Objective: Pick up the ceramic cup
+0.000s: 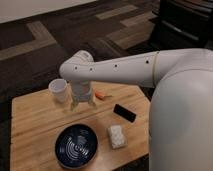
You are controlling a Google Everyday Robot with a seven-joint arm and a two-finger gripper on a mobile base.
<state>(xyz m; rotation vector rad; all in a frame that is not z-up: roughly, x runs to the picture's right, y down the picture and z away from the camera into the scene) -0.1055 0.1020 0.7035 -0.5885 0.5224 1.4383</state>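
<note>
The wooden table (35, 125) carries the ceramic cup (58, 90) near its far left corner, an orange piece (102, 95) by the far edge, a black slab (124, 112) toward the right edge, a white block (116, 136) and a dark blue bowl (76, 145) at the near edge. The gripper (84, 105) hangs just beside the cup, fingers spread.

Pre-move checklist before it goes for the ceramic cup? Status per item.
1. Ceramic cup found, upright on the table: ok.
2. Hand open and holding nothing: ok.
3. Hand lined up around the cup: not ok. It points down beside the cup, to its right in the image.
4. Nothing between hand and cup: ok.
5. Neighbours apart from the cup: ok. The orange item lies beyond the hand and the dark blue bowl sits nearer the camera.
6. Hand clearance above the table: cannot tell.
</note>
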